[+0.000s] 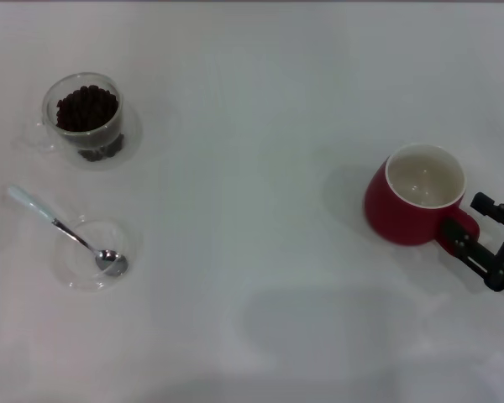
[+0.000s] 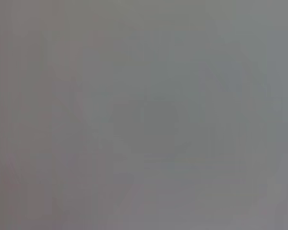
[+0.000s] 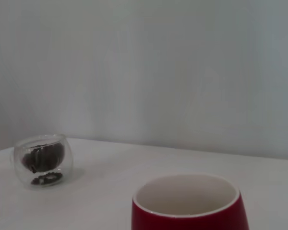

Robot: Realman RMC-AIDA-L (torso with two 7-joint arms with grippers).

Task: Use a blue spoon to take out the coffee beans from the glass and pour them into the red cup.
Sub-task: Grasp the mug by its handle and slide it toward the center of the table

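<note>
Right gripper (image 1: 473, 225) is open around the red cup (image 1: 413, 206) handle. Glass (image 1: 86, 117) of coffee beans (image 1: 86, 107) and blue spoon (image 1: 63, 229) (in a dish (image 1: 71, 270)) sit well across from it.

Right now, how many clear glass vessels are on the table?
2: the glass with coffee beans at far left; a shallow dish nearer, under the blue spoon.

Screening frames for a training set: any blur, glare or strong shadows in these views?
Head view: even lighting, soft shadow beside the red cup, the glass slightly soft. Left wrist view: featureless grey, nothing recognisable. Right wrist view: the glass and cup readable, no glare.
</note>
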